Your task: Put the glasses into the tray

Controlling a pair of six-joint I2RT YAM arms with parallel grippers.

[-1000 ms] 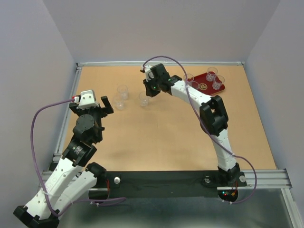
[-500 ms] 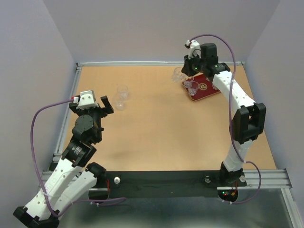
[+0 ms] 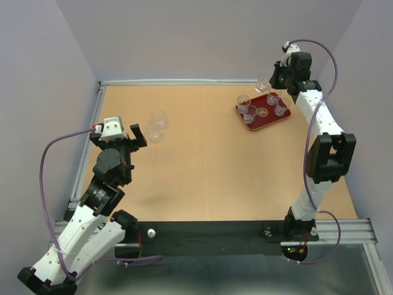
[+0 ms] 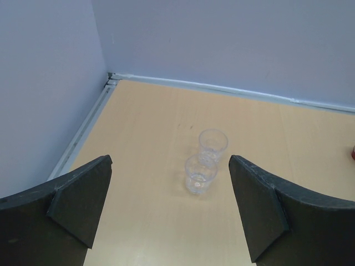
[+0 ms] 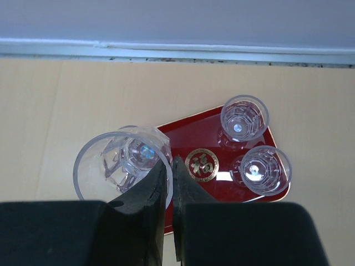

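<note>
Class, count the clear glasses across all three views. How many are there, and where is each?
7. Four tray glasses stand in the tray. Two table glasses stand together left of centre. The held glass is in the right gripper's jaws. None seem hidden.

place: robot lab test cell | signs: left arm (image 3: 101, 184) and right arm (image 3: 319, 147) bolted to a metal rail (image 3: 344, 230); plain lilac walls (image 3: 202, 37) boxing in a wooden table (image 3: 209, 166); purple cables (image 3: 46, 160)
</note>
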